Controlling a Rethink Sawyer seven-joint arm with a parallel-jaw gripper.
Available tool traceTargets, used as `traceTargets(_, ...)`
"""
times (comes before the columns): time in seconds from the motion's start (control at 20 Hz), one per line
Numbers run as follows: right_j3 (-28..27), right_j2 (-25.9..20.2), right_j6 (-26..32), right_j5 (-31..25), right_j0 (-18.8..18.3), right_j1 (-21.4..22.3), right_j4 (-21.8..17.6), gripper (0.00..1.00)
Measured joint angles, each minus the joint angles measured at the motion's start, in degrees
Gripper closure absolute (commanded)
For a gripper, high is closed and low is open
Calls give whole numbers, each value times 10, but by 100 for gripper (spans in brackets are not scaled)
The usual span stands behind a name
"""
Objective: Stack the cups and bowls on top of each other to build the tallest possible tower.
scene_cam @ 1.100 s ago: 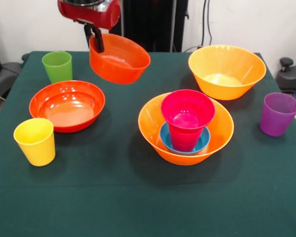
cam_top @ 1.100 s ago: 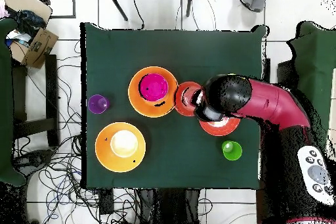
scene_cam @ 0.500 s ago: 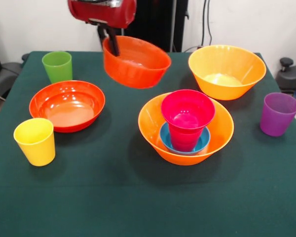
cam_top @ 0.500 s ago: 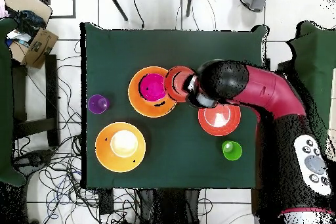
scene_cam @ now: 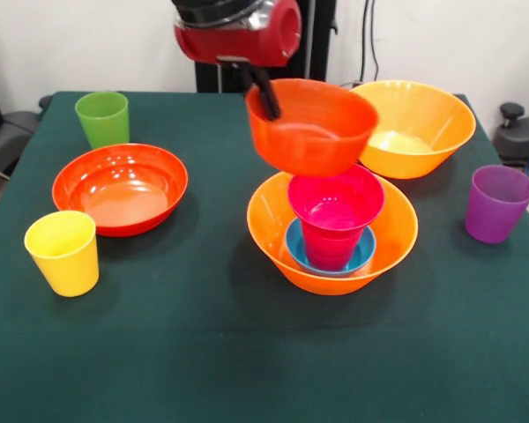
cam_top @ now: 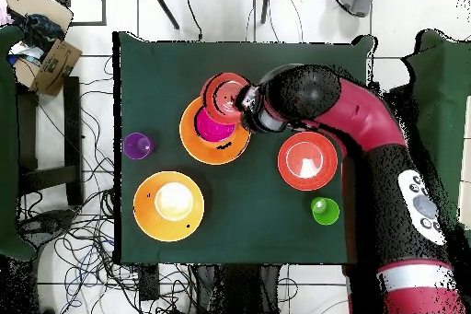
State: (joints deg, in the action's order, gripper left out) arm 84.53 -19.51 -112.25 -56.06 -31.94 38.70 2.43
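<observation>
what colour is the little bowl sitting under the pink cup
Blue. The small bowl under the pink cup shows best in the front view.

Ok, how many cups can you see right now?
4. The green cup and yellow cup stand on the table beside the shallow red-orange bowl; the purple cup stands alone at the opposite edge; the pink cup sits in the blue bowl.
</observation>
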Motion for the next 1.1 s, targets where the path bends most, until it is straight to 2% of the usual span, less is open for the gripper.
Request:
traceTargets(0.2,-21,-2,0,-24,10,-28,33,100)
traceTargets(0.4,-51,-1,0,-57,27,-61,47,100)
traceTargets(0.9,-154,9,-6,-166,72,-142,47,100)
traceTargets(1.1,-214,21,-14,-217,87,-177,45,100)
